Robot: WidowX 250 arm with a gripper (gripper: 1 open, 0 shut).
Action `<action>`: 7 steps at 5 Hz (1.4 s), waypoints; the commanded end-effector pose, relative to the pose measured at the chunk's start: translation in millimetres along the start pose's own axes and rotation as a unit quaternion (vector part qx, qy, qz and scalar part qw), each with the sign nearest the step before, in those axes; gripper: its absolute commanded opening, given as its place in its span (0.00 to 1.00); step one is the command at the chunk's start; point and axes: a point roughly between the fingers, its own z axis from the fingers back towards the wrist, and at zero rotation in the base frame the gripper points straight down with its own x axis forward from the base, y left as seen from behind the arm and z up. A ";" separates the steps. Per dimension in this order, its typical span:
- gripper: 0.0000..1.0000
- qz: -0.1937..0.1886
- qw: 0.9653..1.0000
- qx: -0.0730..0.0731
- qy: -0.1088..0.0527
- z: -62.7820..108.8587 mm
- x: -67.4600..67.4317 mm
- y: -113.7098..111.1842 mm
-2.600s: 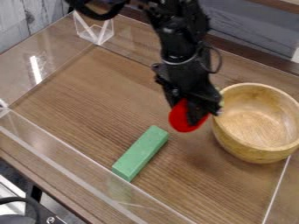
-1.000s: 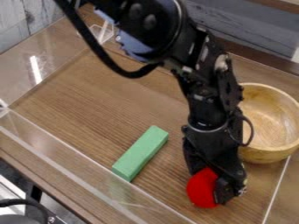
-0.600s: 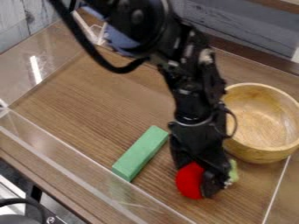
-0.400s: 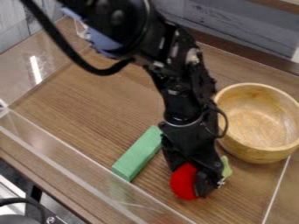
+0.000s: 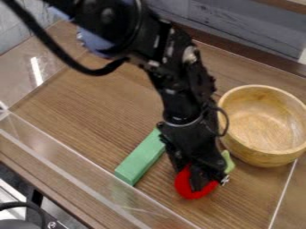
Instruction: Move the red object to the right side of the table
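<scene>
Pincer (image 5: 198, 182) points nearly straight down at the front of the tabletop (image 5: 84, 98), fingers pinching the red object (image 5: 191, 186). Red object sits low, at or just above the wood surface; can't tell if it touches. Part of it is hidden by the pincer body, a bit of pale green shows at its right side.

Green block (image 5: 143, 156) lies flat just left of the pincer, long axis running diagonally, near end toward the front wall. Looks close to touching the pincer base, can't confirm contact.

Wooden bowl (image 5: 264, 125) stands upright to the right and behind the red object, near but apart from it.

1 arm (image 5: 167, 72) in view, dark, arching in from upper left. Clear acrylic walls (image 5: 72, 152) edge the tabletop.
</scene>
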 end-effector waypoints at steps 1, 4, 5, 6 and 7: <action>0.00 0.016 1.000 0.002 -0.022 5.3 22.6 -1.2; 1.00 0.059 0.998 0.006 -0.031 14.7 17.4 -3.9; 1.00 0.072 0.996 0.013 -0.043 27.4 13.3 1.1; 1.00 0.054 0.997 0.020 -0.057 48.6 14.3 1.9; 1.00 0.040 0.996 0.028 -0.072 68.1 14.9 5.7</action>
